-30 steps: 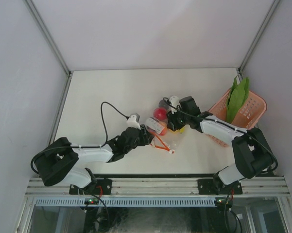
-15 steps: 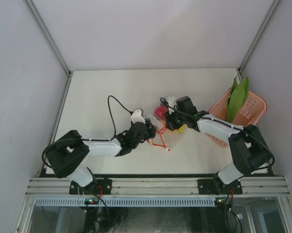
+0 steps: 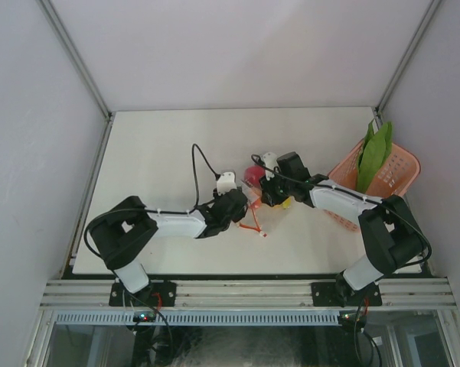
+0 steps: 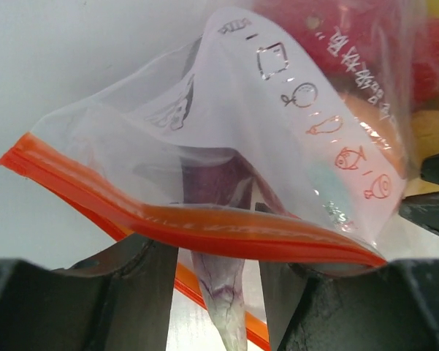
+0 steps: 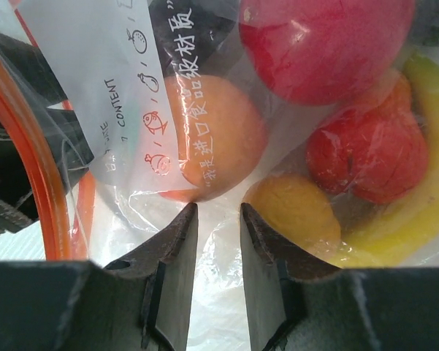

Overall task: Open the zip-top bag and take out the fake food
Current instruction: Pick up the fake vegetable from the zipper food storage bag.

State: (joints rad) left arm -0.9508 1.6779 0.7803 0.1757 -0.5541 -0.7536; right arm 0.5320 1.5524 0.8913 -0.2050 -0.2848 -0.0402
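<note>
Roughly over the middle of the tabletop (image 3: pixel 161 145), the bag (image 3: pixel 254 205) is showing between the two arms. The left end effector (image 3: pixel 239 206) is sitting at its near-left side and the right end effector (image 3: pixel 272 193) at its far-right side. Its clear, crinkly film is carrying a red-orange zipper strip (image 4: pixel 204 223) along one edge. A white label (image 5: pixel 106 88) on it is showing small red fruit and fish drawings and dark characters.

Food (image 5: pixel 296 208) is crowding inside the film: a big red ball (image 5: pixel 325 44), an orange ball (image 5: pixel 215 139), a smaller red piece (image 5: pixel 369 157), a banana (image 5: pixel 416 183) and a dark piece (image 5: pixel 197 29) behind the label.

The left end effector is standing released, its jaws apart beneath the strip, with the tapered purple-and-white end of a food piece sticking out between them. The right one's jaws are standing close together with film lying in the gap; whether they are clamping it I cannot tell.

At the right edge, a green leaf (image 3: pixel 373 157) is leaning upright in a pink basket (image 3: pixel 394 183), well apart from the bag.
</note>
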